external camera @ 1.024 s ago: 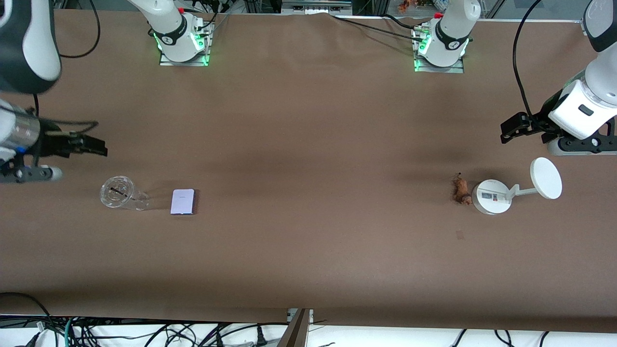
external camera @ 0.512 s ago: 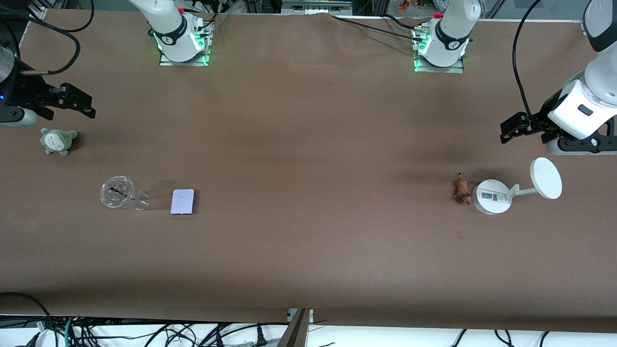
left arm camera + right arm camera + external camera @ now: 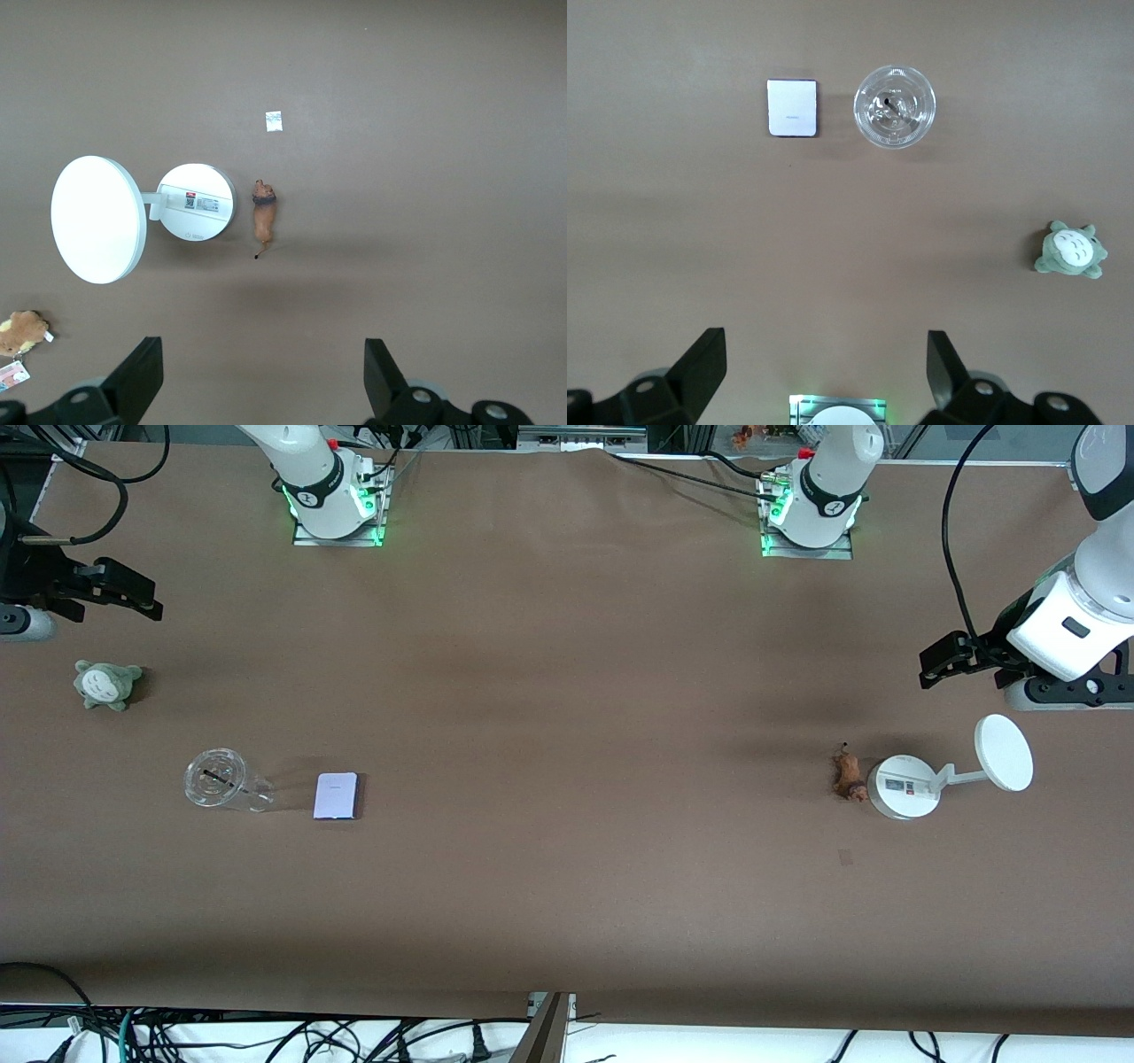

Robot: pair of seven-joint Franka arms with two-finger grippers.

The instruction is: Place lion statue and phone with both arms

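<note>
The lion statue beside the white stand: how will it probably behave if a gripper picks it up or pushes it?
The lion statue looks small and thin, so probably light and easy to slide. Its narrow body may twist between fingers. It lies close beside the white stand, so a push could knock it against that.

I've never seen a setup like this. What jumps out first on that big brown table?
Two small clusters sit at either end. Toward the right arm's end lie a pale phone, a clear cup beside it and a grey-green plush. Toward the left arm's end, a tiny lion statue lies beside a white stand. Both the left gripper and right gripper hover open, holding nothing.
</note>
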